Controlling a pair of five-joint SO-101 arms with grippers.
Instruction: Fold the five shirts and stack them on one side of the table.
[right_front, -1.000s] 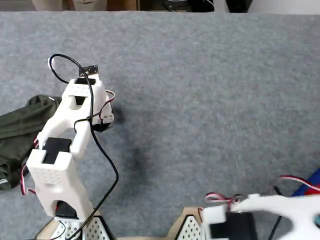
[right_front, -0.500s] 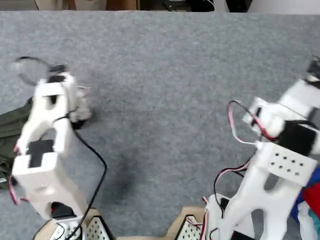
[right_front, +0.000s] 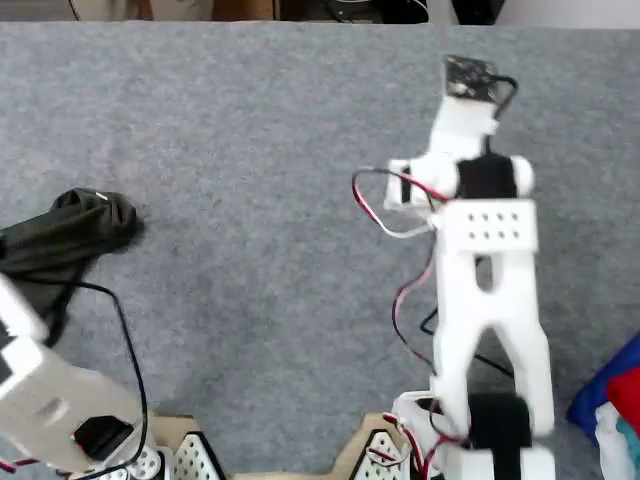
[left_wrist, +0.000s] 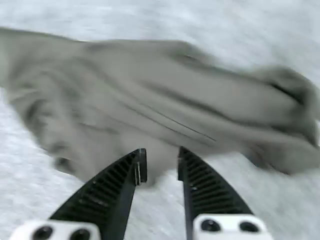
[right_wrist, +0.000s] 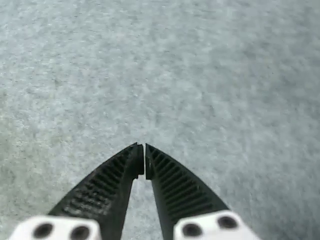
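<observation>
The crumpled olive shirt (right_front: 70, 232) lies at the high view's left edge; the left gripper (left_wrist: 161, 167) hangs over it, slightly parted, holding nothing. The right gripper (right_wrist: 144, 151) is closed, empty

One olive shirt (right_front: 70, 232), one coloured cloth heap (right_front: 612, 398), two arms (right_front: 487, 290)

Wide grey table (right_front: 250, 150) lies between dark shirt (right_front: 75, 225) and right arm (right_front: 485, 260).

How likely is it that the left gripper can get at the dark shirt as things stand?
Probably yes. The left gripper is open and the dark shirt lies just ahead of its tips, with nothing between.
</observation>
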